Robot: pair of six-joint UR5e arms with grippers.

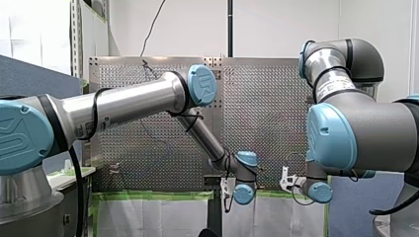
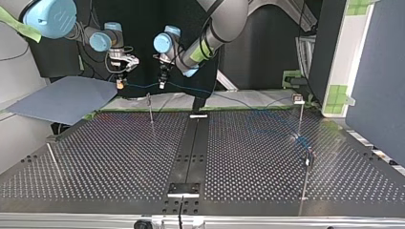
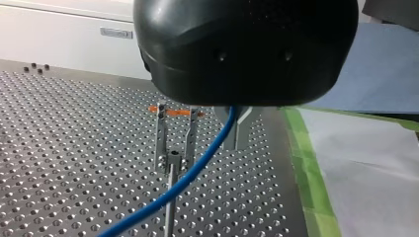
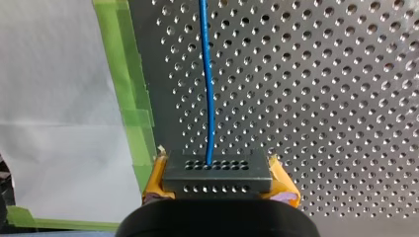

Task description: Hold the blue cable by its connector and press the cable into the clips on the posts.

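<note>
A thin blue cable (image 2: 143,86) hangs taut between my two grippers above the table's far edge, then trails on toward the post (image 2: 299,114) at the top view's right. My right gripper (image 4: 220,182) is shut, its yellow pads (image 4: 282,181) clamping the black perforated connector (image 4: 217,175), from which the cable (image 4: 209,89) runs ahead. My left gripper (image 3: 232,133) is shut around the cable (image 3: 197,168), which slopes down past a post's two-pronged clip (image 3: 174,148) with an orange piece. In the top view my left gripper (image 2: 162,85) hovers just behind a thin post (image 2: 151,109), with my right gripper (image 2: 120,85) off to its left.
Two more posts (image 2: 305,176) (image 2: 53,160) stand on the perforated table (image 2: 119,157). A black strip (image 2: 191,143) divides its halves. A grey-blue sheet (image 2: 67,98) and green tape (image 3: 309,177) border the far edge, with white paper beyond.
</note>
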